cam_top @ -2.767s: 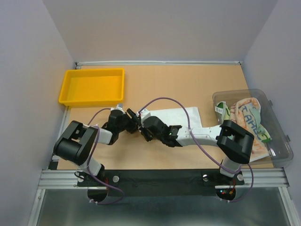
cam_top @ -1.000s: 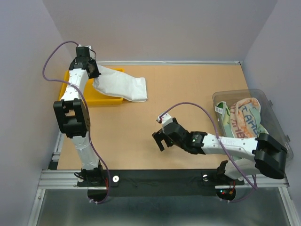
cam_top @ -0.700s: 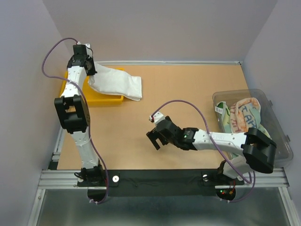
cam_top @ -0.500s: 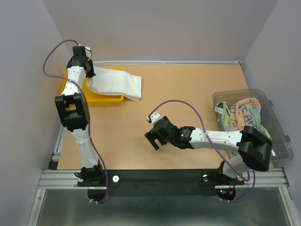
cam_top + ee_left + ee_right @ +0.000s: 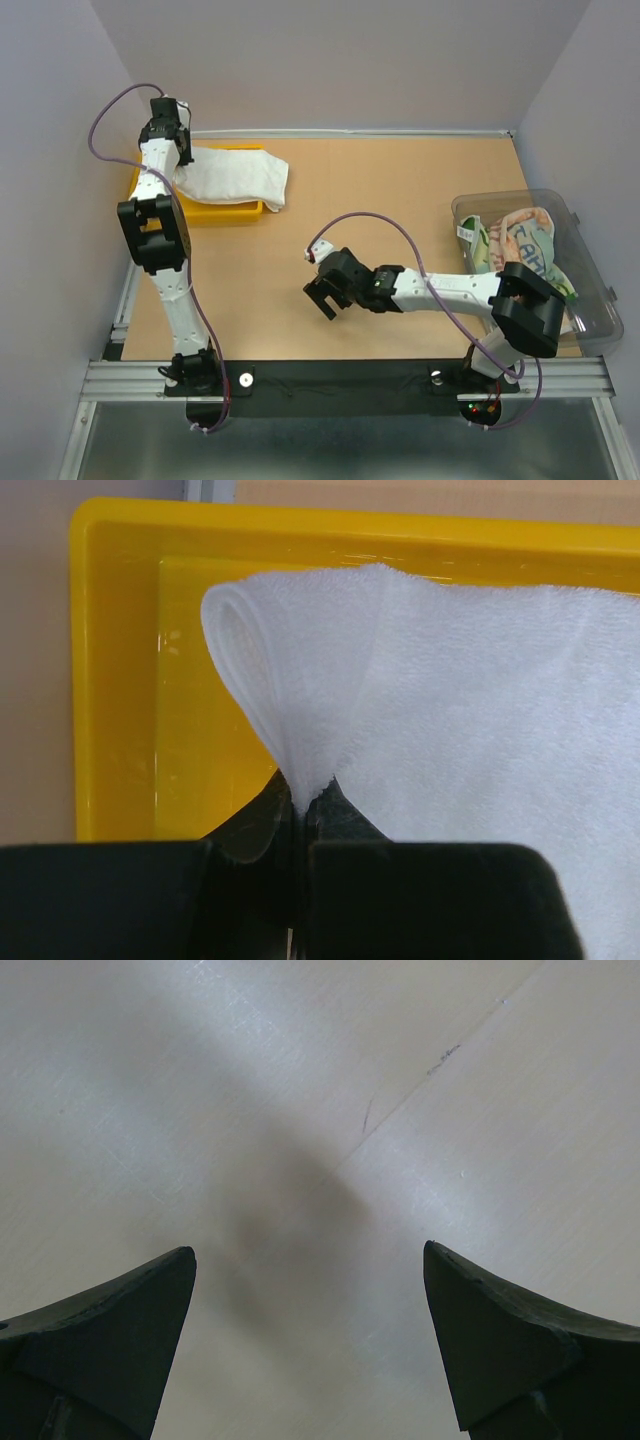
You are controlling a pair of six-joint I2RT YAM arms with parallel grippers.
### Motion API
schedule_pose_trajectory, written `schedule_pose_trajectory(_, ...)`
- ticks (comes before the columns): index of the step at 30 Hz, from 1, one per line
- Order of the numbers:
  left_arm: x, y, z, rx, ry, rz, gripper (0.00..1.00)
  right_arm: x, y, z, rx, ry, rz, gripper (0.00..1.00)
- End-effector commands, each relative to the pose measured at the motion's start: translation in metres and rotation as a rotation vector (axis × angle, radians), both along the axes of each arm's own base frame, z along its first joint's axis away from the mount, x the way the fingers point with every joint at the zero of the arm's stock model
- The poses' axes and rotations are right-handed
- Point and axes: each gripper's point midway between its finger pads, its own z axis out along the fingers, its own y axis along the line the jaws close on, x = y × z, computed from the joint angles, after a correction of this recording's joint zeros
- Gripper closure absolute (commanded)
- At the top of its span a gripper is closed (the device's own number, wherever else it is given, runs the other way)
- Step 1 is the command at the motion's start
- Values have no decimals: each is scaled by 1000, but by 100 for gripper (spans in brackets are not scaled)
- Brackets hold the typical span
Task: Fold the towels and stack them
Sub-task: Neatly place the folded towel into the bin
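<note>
A folded plain white towel (image 5: 232, 176) hangs over the yellow tray (image 5: 158, 205) at the back left, its right end reaching past the tray's right wall. My left gripper (image 5: 181, 153) is shut on the towel's left corner (image 5: 300, 770), high above the tray's (image 5: 130, 680) floor. More towels (image 5: 520, 250), pale green and white with blue and orange letters, lie bunched in the clear bin (image 5: 595, 300) at the right. My right gripper (image 5: 324, 297) stands open low over bare table (image 5: 310, 1160), with nothing between its fingertips (image 5: 150, 1300).
The clear bin sits at the table's right edge. The right arm (image 5: 440, 290) stretches across the front middle of the table. Grey walls close in the left, back and right sides.
My left arm has carried the white towel further left, so more of it now lies over the tray. The right gripper has slid left across the table, still open.
</note>
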Motion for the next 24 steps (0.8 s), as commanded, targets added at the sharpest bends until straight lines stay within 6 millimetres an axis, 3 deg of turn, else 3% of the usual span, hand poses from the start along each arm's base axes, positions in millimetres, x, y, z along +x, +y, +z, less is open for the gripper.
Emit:
schedule_pose_trajectory(1,6,23,27,80,-40,32,100,8,14,18,33,-22,9,0)
schedule_pose_trajectory(9,7,38,32,138,-36,61,100,9,16,16,23,-18,10,0)
schedule_pose_trajectory(16,4,45,11,163,18,84,100,9,14,14,12,-16,9,0)
schedule_pose_trajectory(24,6,51,7,173,20,97,100,9,18,13,9,-9,17,0)
